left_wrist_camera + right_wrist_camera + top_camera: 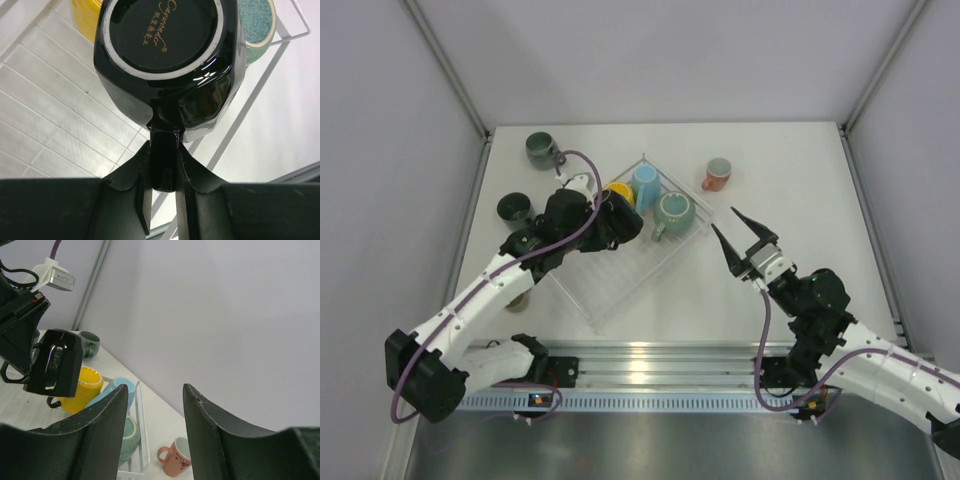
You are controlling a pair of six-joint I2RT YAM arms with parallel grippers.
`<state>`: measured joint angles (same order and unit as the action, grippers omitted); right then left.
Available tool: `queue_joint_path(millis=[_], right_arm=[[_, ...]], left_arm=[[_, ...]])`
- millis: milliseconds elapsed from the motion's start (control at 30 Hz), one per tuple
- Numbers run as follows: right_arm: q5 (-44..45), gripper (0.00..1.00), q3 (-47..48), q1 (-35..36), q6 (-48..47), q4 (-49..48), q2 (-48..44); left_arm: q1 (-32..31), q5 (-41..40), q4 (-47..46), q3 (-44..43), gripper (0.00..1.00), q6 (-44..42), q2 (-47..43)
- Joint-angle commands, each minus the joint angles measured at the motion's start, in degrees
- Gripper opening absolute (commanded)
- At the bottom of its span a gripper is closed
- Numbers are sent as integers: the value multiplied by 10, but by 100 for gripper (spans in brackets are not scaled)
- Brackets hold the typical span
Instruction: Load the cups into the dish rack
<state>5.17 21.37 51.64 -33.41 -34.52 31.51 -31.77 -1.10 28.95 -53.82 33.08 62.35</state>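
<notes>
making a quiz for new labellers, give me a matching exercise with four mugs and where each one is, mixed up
1 black mug
2 yellow mug
3 salmon mug
4 grey-green mug

a on the table, right of the dish rack
b in the dish rack
c on the table, far left corner
d held by the left end effector

Pairs: 1-d; 2-b; 3-a; 4-c

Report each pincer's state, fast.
Left pincer: shut on the handle of the black mug, over the dish rack.
Right pincer: open, holding nothing.
</notes>
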Motion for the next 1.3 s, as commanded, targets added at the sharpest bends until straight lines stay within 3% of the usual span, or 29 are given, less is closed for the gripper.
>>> queue_joint_path(millis=[0,467,1233,1267], right_arm=[[12,49,-2,10,3,-20,-1],[23,49,-3,10,6,-13,-15],[31,49,-2,9,7,3,-28],[32,49,-2,9,6,4,-28]], left_arm=[[-16,-52,-47,-32,0,-39,-14],[-84,-113,-46,6,0,-30,-6],[-119,-137,-79,57,0,-14,37],[-120,-131,-84,58,3,-16,37]])
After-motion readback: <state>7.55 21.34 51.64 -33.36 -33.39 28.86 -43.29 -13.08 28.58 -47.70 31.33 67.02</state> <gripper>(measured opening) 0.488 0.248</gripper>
